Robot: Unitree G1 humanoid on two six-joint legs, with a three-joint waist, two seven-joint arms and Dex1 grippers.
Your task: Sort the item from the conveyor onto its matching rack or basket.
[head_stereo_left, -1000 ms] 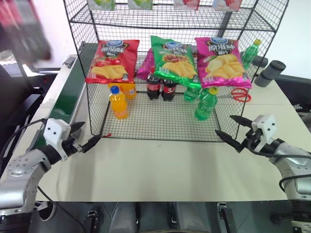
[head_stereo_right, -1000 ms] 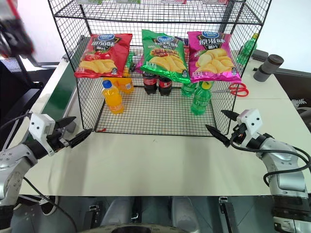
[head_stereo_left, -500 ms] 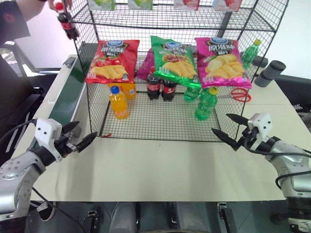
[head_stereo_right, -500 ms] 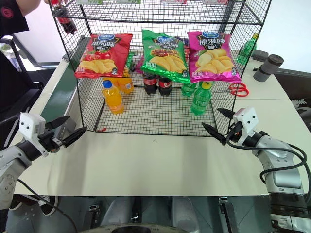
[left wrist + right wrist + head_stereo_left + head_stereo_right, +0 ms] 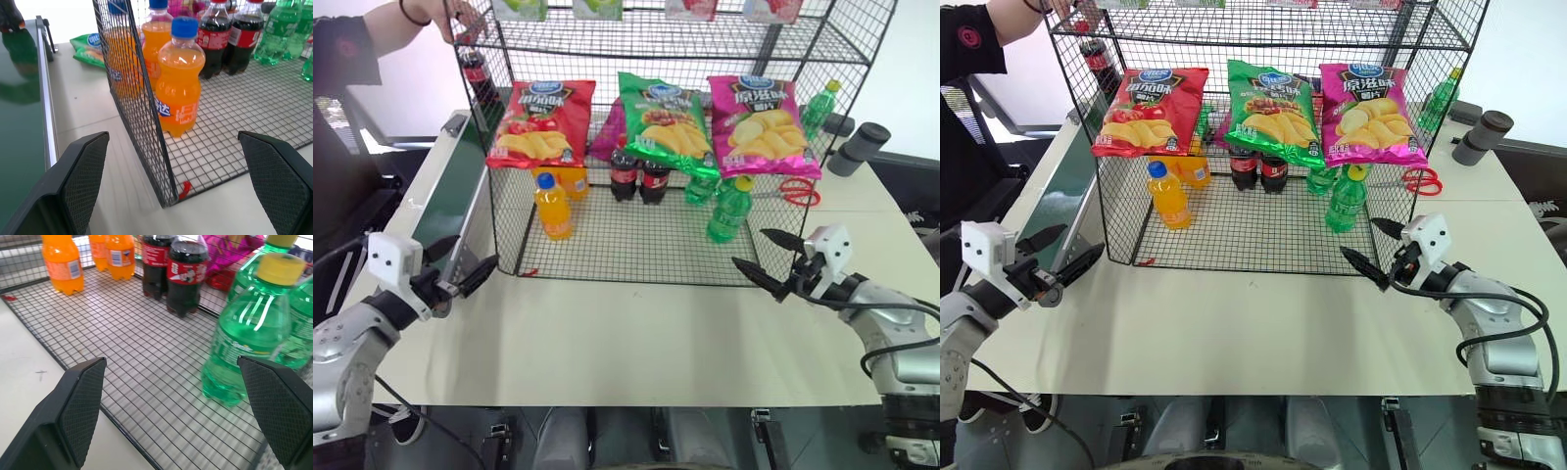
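Left eye view: a cola bottle (image 5: 476,76) is held by a person's hand (image 5: 460,14) above the conveyor (image 5: 450,192). Both the left gripper (image 5: 462,269) and right gripper (image 5: 769,261) are spread wide and empty. The bottle should be left alone until it has been set down on the belt.

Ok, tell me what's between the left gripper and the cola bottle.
Nothing lies on the conveyor between the open left gripper and the cola bottle, but a person's hand holds that bottle up beside the rack's top corner.

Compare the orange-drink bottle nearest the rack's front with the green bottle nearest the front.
The orange-drink bottle holds orange liquid under a blue cap; the green bottle is green under a yellow cap. The orange one stands toward the rack's left side, the green one toward its right. Both stand upright, capped, on the rack's mesh floor.
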